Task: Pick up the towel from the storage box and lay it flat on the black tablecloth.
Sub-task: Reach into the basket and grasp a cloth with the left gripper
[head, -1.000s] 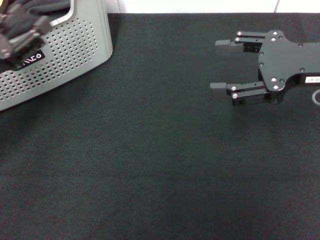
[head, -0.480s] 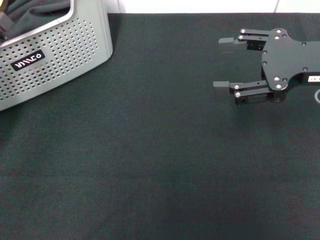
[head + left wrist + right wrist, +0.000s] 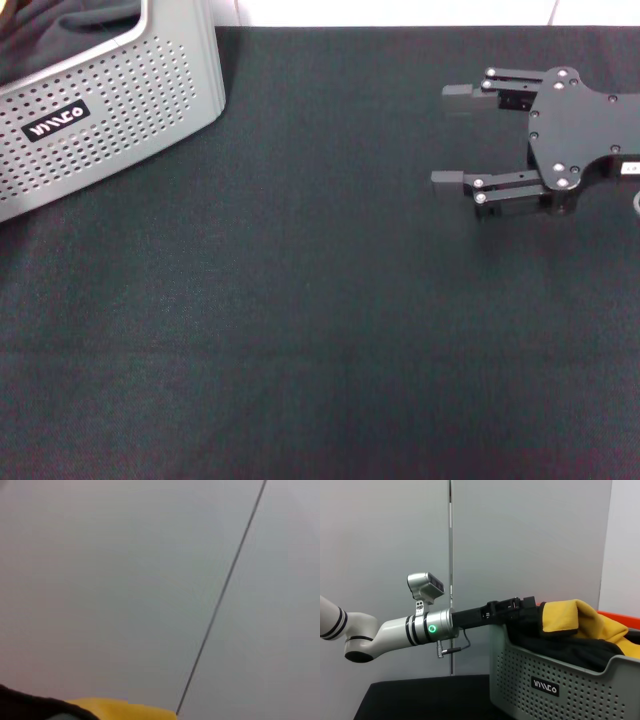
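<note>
Since a second ago: left gripper gone from the head view, where it had hung over the storage box label; right gripper shifted slightly toward the robot's right.

Towel [image 3: 570, 617]: in the storage box, bunched, its yellow-orange face folded over dark fabric and rising above the rim. A strip of the same yellow [image 3: 125, 711] shows at the edge of the left wrist view, against a pale wall.

Storage box [image 3: 120, 110]: light grey, walls perforated with round holes, black label [image 3: 55, 121] with white lettering on the side facing the robot. Stands at the far left of the black tablecloth; only dark fabric is visible inside it from the head view.

Left gripper [image 3: 522, 611]: seen only in the right wrist view, reaching level from its white arm to the box's upper rim, its tip touching or buried in the bunched cloth. Whether it is clamped on the cloth or not cannot be told.

Right gripper [image 3: 452, 135]: above the far right of the tablecloth, well apart from the box, fingers spread wide, pointing toward the robot's left, holding nothing.

Black tablecloth [image 3: 300, 330]: matte, finely textured, covering the whole surface.
</note>
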